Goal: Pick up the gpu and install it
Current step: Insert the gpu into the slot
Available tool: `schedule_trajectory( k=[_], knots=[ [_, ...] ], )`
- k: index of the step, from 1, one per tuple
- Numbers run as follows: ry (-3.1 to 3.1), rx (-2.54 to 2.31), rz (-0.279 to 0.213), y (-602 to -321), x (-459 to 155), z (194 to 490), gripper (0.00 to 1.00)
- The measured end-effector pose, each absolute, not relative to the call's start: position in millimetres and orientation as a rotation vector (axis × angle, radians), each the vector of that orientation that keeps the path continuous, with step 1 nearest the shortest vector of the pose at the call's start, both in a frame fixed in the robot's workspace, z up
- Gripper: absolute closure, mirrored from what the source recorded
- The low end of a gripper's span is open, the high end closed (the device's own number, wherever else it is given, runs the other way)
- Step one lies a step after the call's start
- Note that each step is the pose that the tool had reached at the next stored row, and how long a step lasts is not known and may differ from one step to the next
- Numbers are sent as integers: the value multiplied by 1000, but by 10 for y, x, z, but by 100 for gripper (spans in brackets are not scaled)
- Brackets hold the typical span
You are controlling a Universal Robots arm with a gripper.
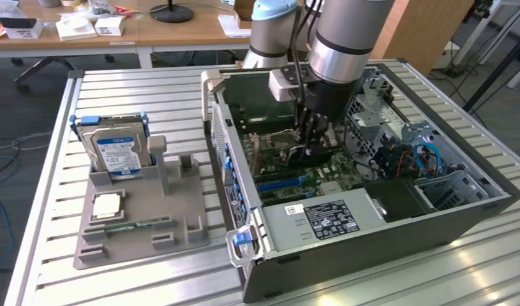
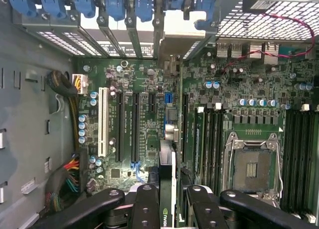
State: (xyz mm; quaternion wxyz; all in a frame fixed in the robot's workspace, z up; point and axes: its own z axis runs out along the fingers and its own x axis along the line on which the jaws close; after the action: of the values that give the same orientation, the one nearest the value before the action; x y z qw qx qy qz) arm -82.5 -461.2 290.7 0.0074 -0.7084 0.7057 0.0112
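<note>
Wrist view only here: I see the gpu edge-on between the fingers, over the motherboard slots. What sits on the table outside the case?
Observer: A grey parts holder lies on the table, at the exterior view's left of the open case and apart from it.
Operator: Anything on it?
Observer: A hard drive stands upright at its far end. A square chip and a green RAM stick lie flat nearer the camera.
Operator: How far in am I?
Observer: The gripper with the gpu is down inside the case, below its upper rim, over the middle of the motherboard.
</note>
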Motion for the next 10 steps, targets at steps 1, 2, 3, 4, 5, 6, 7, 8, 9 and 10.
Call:
schedule_trajectory(
  k=[1,2,3,4,5,6,7,8,9,10],
  knots=[
    [2206,-2215,35,-4612,-832,2906,74],
    [2206,-2215,35,-4612,-840,2905,74],
    [2207,-2216,35,-4612,-846,2906,74],
    [2206,-2216,35,-4613,-851,2906,74],
    [2207,-2216,35,-4613,-853,2904,74],
    [2206,-2216,35,-4613,-853,2897,74],
    [2206,-2216,35,-4613,-853,2887,74],
    [2206,-2216,35,-4613,-853,2876,74],
    [2206,-2216,35,-4613,-853,2864,74],
    [2206,-2216,35,-4613,-853,2853,74]
  ],
)
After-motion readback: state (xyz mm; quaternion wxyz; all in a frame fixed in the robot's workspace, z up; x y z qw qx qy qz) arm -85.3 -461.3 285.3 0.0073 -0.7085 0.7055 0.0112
